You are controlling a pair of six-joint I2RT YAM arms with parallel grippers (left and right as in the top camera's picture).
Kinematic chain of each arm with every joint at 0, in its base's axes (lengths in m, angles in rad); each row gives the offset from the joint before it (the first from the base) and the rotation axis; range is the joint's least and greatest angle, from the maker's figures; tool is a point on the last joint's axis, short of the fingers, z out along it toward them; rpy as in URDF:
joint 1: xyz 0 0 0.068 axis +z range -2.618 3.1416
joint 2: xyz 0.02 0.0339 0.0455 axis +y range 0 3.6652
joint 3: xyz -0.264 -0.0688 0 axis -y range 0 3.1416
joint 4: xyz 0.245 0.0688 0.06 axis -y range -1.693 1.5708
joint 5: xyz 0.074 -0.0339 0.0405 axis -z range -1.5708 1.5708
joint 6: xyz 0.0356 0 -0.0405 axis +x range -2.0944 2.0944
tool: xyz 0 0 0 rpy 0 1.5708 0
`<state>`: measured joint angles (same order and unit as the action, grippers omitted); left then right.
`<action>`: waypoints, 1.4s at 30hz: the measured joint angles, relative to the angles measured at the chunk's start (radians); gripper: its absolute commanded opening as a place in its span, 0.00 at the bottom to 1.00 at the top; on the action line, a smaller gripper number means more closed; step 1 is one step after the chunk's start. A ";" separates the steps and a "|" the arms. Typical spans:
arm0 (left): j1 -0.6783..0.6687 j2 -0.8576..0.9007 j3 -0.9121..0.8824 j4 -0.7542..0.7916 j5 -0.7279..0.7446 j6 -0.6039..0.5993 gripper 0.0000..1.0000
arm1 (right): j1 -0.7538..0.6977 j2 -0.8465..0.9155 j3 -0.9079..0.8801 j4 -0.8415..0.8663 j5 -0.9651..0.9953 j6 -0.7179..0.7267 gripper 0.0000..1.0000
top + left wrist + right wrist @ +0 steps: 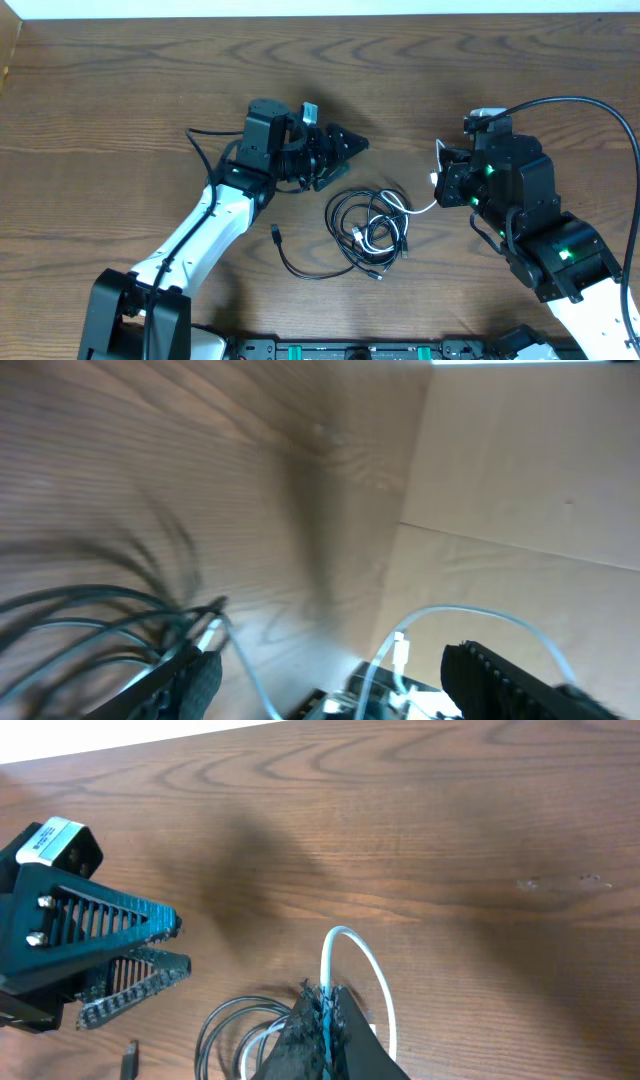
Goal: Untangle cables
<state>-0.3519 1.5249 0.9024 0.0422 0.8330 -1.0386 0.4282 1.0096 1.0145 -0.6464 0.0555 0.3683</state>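
Observation:
The cables (pixel 368 225) lie as a loose tangle of black loops on the wooden table between the two arms, with a white cable (pixel 415 208) running out of them to the right. My right gripper (pixel 441 183) is shut on that white cable (pixel 345 935), which arches up out of its tips (pixel 325 995). My left gripper (pixel 352 160) hovers just up and left of the tangle, open with nothing between its fingers (pixel 195 675). The left wrist view shows blurred black loops (pixel 80 620) and the white cable (pixel 470 615).
One black cable's tail (pixel 300 265) trails left from the tangle to a small plug (pixel 276 235). The right arm's thick black wire (pixel 600 105) loops above its wrist. A black rail (pixel 350 350) runs along the near table edge.

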 measured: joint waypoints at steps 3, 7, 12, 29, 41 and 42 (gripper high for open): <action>-0.021 0.000 0.001 -0.075 -0.026 0.021 0.85 | 0.000 0.000 0.000 0.000 0.000 -0.006 0.01; -0.047 0.000 0.001 -0.182 -0.046 -0.086 0.84 | 0.000 0.000 0.000 -0.001 -0.002 -0.018 0.01; -0.093 0.000 0.001 -0.194 -0.058 -0.330 0.84 | 0.000 0.000 0.000 -0.003 -0.003 -0.022 0.01; -0.293 0.000 0.001 -0.185 -0.415 -0.810 0.74 | 0.000 0.000 0.000 -0.038 -0.011 -0.022 0.01; -0.325 0.129 0.002 -0.004 -0.466 -0.847 0.64 | 0.000 0.000 0.000 -0.047 -0.037 -0.022 0.01; -0.328 0.138 0.002 -0.004 -0.462 -0.849 0.64 | 0.000 0.000 0.000 -0.049 -0.037 -0.023 0.01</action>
<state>-0.6800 1.6634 0.9039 0.0380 0.3710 -1.8874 0.4282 1.0096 1.0145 -0.6952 0.0181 0.3458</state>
